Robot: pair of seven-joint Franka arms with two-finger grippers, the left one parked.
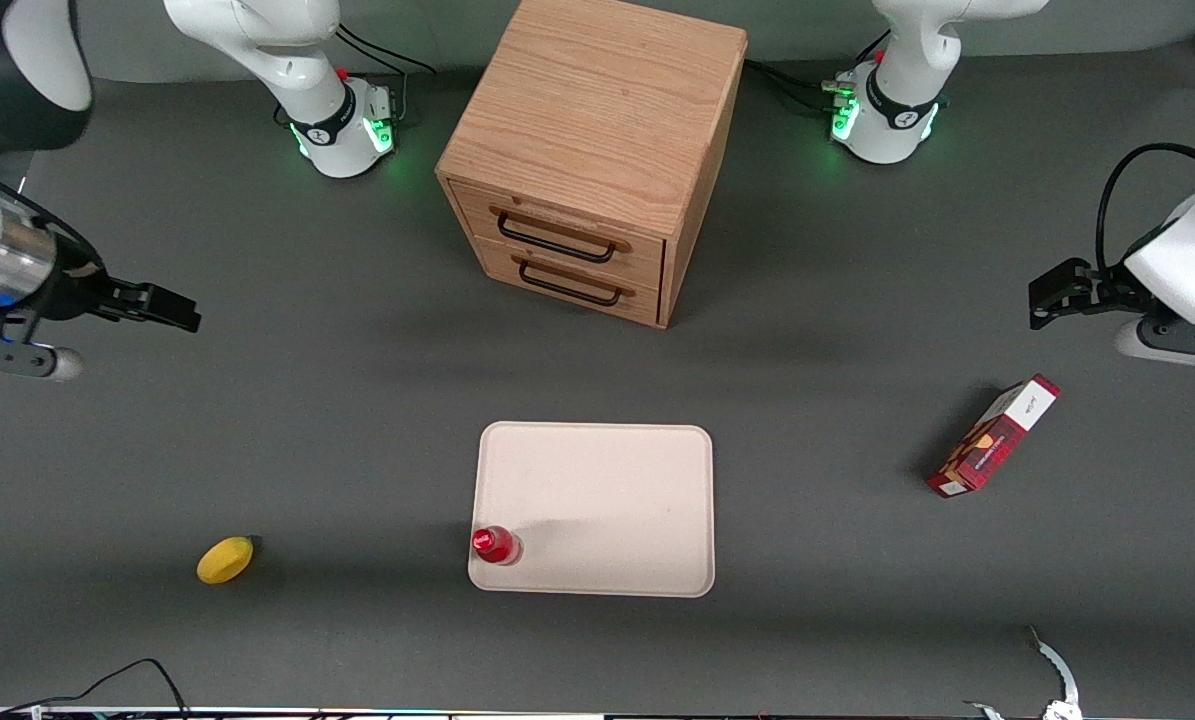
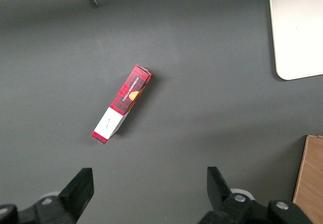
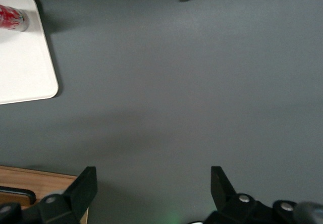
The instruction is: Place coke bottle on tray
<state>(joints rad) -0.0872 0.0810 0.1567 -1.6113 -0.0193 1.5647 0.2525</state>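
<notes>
while the coke bottle (image 1: 496, 545) stands on the tray (image 1: 617, 480), the pincer (image 1: 162, 308) hangs spread wide, well apart

Coke bottle (image 1: 496, 544) upright on tray (image 1: 607, 490)

My view of a robotics lab bench, dark grey matte table (image 1: 857, 560), arm bases (image 1: 342, 130) bolted on with green status lights, loose cables, my gripper (image 1: 162, 305) spread wide over bare tabletop, staged props like a small wooden drawer cabinet (image 1: 597, 150)

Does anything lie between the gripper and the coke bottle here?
No. In the front view only bare table separates the open gripper from the coke bottle, standing upright on the tray.
</notes>
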